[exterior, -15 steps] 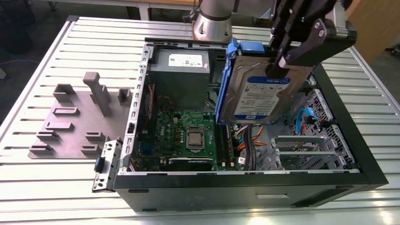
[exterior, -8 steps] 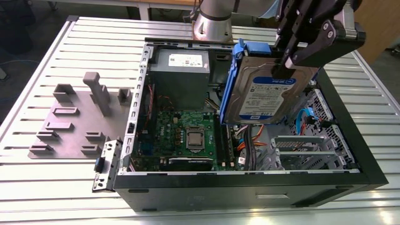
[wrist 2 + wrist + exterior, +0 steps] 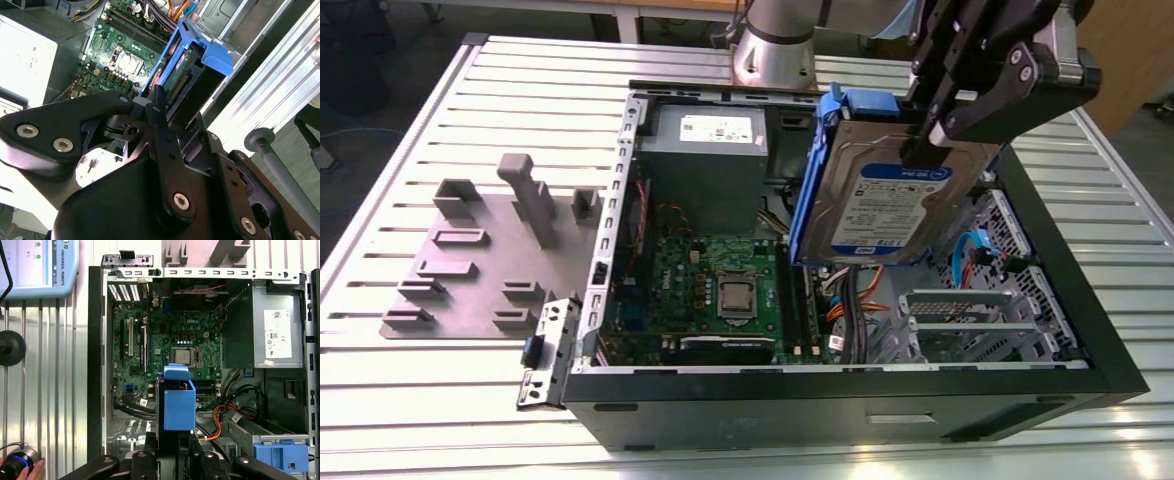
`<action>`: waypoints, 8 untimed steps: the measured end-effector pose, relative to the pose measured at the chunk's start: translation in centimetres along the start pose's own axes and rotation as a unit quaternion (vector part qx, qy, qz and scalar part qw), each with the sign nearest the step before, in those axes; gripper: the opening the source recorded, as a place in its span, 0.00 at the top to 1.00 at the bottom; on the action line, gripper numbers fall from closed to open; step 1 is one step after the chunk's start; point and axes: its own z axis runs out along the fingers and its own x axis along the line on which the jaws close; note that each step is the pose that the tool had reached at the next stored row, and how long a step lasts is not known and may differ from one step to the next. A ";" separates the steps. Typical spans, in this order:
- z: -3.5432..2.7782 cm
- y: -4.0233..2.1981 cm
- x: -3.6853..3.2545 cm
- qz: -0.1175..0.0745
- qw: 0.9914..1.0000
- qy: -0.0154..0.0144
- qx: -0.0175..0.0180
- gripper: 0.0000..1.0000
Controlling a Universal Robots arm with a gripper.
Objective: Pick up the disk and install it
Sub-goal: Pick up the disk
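The disk (image 3: pixel 887 205) is a silver hard drive with a white-and-blue label and blue rails. It hangs tilted on edge above the open computer case (image 3: pixel 1067 300), over its right side in the exterior view. My gripper (image 3: pixel 929 140) is shut on the disk's upper part, its black fingers clamping both faces. In the second wrist view the disk (image 3: pixel 186 82) shows edge-on beyond the fingers (image 3: pixel 159 107), with the connector side visible. In the first wrist view the disk's blue rail (image 3: pixel 179 402) sticks out from my gripper (image 3: pixel 175 452) above the motherboard (image 3: pixel 170 345).
A grey drive cage (image 3: pixel 963 318) lies below the disk, and its blue latch (image 3: pixel 280 456) shows in the first wrist view. The power-supply box (image 3: pixel 707 150) sits at the case's far end. A grey fixture plate (image 3: pixel 467 270) lies on the slatted table. A hand (image 3: pixel 36 471) rests by a button.
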 end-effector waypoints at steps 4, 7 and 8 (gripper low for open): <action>-0.01 -0.02 0.30 0.000 1.000 0.000 0.000 0.65; -0.03 -0.05 0.92 0.000 1.000 0.000 0.000 0.65; -0.04 -0.07 1.18 0.000 1.000 0.000 0.000 0.65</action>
